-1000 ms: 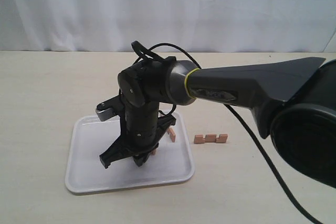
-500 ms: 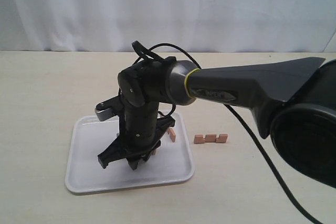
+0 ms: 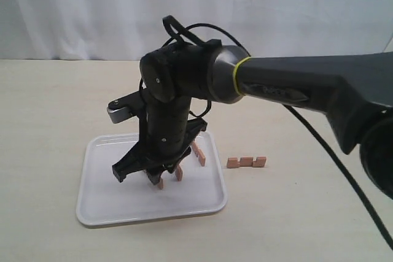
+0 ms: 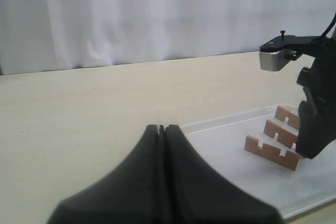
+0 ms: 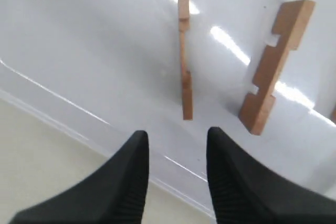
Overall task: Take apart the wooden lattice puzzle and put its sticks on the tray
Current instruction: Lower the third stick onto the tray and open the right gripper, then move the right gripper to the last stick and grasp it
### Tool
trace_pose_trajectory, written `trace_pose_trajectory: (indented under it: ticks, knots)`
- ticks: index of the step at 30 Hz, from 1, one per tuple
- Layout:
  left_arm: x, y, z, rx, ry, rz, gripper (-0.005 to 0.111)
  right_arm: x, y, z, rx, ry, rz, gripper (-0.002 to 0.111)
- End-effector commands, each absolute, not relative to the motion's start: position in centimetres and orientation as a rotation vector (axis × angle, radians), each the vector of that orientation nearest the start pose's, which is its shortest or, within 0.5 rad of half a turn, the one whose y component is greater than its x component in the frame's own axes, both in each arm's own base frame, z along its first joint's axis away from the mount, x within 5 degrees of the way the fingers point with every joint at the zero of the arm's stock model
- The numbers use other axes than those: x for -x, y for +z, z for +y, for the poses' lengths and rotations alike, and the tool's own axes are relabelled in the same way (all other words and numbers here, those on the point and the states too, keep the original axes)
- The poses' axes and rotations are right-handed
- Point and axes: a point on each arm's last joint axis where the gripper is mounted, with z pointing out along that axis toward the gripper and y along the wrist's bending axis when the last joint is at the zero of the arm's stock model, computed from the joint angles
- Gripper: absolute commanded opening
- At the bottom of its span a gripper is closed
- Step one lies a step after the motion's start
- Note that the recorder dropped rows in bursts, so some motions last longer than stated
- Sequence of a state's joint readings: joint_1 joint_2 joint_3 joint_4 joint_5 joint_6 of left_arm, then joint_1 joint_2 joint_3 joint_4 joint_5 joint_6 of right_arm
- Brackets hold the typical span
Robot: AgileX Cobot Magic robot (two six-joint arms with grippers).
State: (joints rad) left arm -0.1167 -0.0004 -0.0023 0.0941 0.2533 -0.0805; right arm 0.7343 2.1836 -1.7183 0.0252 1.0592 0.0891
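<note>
No assembled wooden lattice puzzle is in view, only separate sticks. Three sticks (image 3: 198, 153) (image 3: 178, 173) (image 3: 160, 183) lie on the white tray (image 3: 104, 200). A fourth stick (image 3: 246, 162) lies on the table just right of the tray. My right gripper (image 3: 136, 176) hangs low over the tray's middle, open and empty. In its wrist view the right gripper (image 5: 176, 135) is near the tray's rim, with two sticks (image 5: 184, 51) (image 5: 273, 66) beyond the fingertips. My left gripper (image 4: 161, 128) is shut on nothing, off the tray's edge (image 4: 226, 150), and does not show in the exterior view.
The right arm's dark body (image 3: 178, 108) stands over the tray and hides part of it. A white curtain (image 3: 196, 10) closes the far side of the beige table (image 3: 49, 108).
The right gripper has risen a little and swung its wrist. Two sticks that it hid now show beneath it on the tray.
</note>
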Motion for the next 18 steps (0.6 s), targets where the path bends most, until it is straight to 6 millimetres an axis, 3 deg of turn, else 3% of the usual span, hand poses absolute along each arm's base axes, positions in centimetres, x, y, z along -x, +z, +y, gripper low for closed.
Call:
trace_pose_trajectory:
  ticks: [1, 4, 10, 13, 18]
  knots:
    - [-5.5, 19.1, -0.4, -0.090, -0.061, 1.721, 0.000, -32.7, 19.9, 28.7, 1.061, -0.027, 2.823, 0.035]
    - [-5.5, 19.1, -0.4, -0.090, -0.061, 1.721, 0.000, -33.2, 22.1, 26.7, 1.062, -0.166, 2.792, 0.035]
    - [-5.5, 19.1, -0.4, -0.090, -0.061, 1.721, 0.000, -34.4, 24.6, 23.0, 1.197, -0.170, 2.712, 0.035]
    - [-5.5, 19.1, -0.4, -0.090, -0.061, 1.721, 0.000, -35.0, 24.4, 20.9, 1.256, -0.183, 2.704, 0.035]
    - [-5.5, 19.1, -0.4, -0.090, -0.061, 1.721, 0.000, -36.2, 22.5, 18.2, 1.296, -0.191, 2.683, 0.035]
